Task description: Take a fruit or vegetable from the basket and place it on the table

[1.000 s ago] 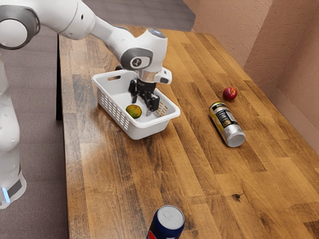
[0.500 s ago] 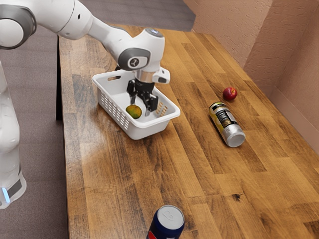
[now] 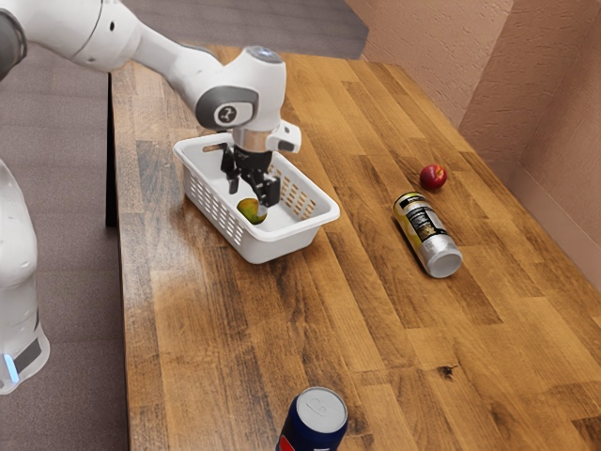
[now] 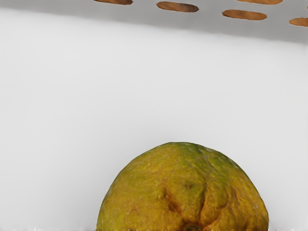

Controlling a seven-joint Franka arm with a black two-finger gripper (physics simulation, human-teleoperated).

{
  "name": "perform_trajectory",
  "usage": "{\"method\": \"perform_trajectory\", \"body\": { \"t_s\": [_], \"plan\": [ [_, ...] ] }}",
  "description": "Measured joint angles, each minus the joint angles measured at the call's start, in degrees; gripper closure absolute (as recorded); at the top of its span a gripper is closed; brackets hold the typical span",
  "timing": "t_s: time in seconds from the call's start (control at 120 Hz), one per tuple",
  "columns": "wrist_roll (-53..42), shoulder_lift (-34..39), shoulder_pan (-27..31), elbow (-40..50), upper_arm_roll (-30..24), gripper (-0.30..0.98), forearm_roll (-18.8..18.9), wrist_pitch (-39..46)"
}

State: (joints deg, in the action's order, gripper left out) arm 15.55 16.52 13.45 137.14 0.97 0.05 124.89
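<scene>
My gripper point(image 3: 248, 194) is inside the white basket in the exterior view, its two fingers apart, just above and partly in front of a green-orange fruit. That round fruit point(image 3: 252, 211) lies on the basket's floor. The white basket point(image 3: 282, 246), with slotted walls, stands on the wooden table point(image 3: 376, 348). From the wrist view, the fruit point(image 4: 185, 192) appears large and close under the hand, with its wrinkled upper part visible against the white basket floor point(image 4: 144, 86). Whether the fingertips touch the fruit is hard to tell.
Toward the exterior view's right, a red fruit point(image 3: 433, 177) sits on the table beside a silver and yellow can point(image 3: 428, 235) lying on its side. A dark blue can point(image 3: 315, 423) stands near the lower edge. The basket's walls rise around the hand.
My hand has moved toward the exterior view's left inside the basket, coming over the green-orange fruit. The fruit and basket have stayed in place.
</scene>
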Motion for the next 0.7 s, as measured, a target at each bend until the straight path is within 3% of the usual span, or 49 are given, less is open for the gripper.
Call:
{"method": "perform_trajectory", "body": {
  "t_s": [0.5, 0.592, 0.7],
  "plan": [
    [0.11, -4.21, -1.89, -0.52, -0.09, 0.02, -0.57, 3.17],
    [0.11, -4.3, -1.93, -0.53, -0.09, 0.09, -0.48, 3.52],
    [0.1, -4.27, -1.92, -0.67, -0.09, 0.27, -0.04, 3.77]
  ]
}}
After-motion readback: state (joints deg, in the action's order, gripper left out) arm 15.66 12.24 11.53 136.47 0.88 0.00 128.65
